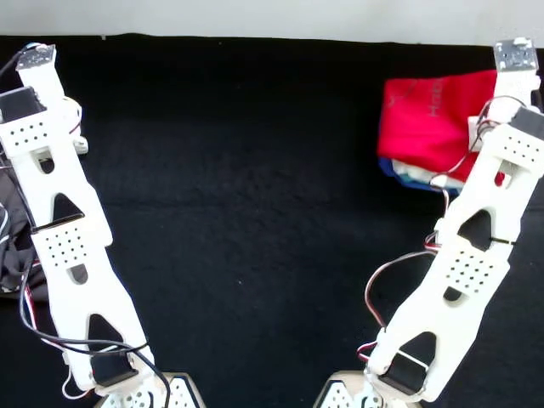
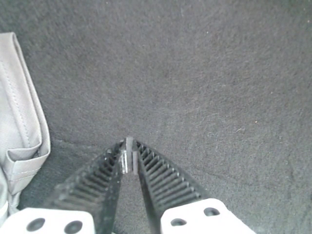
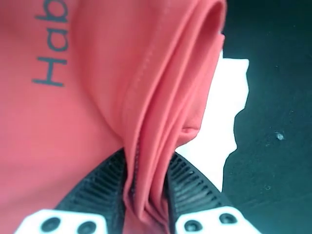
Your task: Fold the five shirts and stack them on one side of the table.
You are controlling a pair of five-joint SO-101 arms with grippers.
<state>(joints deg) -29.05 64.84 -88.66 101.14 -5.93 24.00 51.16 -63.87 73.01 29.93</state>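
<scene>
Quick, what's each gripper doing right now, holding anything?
Left gripper: shut, holding nothing, over the black table.
Right gripper: shut on the red shirt, at its folded edge.

A folded shirt point(image 1: 429, 119) lies atop the stack point(image 1: 415, 175) at the table's point(image 1: 255, 212) far right, another garment point(image 1: 12, 242) at its left edge, nearer.

Stack's lower shirts point(image 1: 410, 175) under red shirt point(image 1: 429, 119)

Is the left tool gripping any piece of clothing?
No, the left tool is closed on nothing above the black table, with the grey cloth lying off to its side.
</scene>
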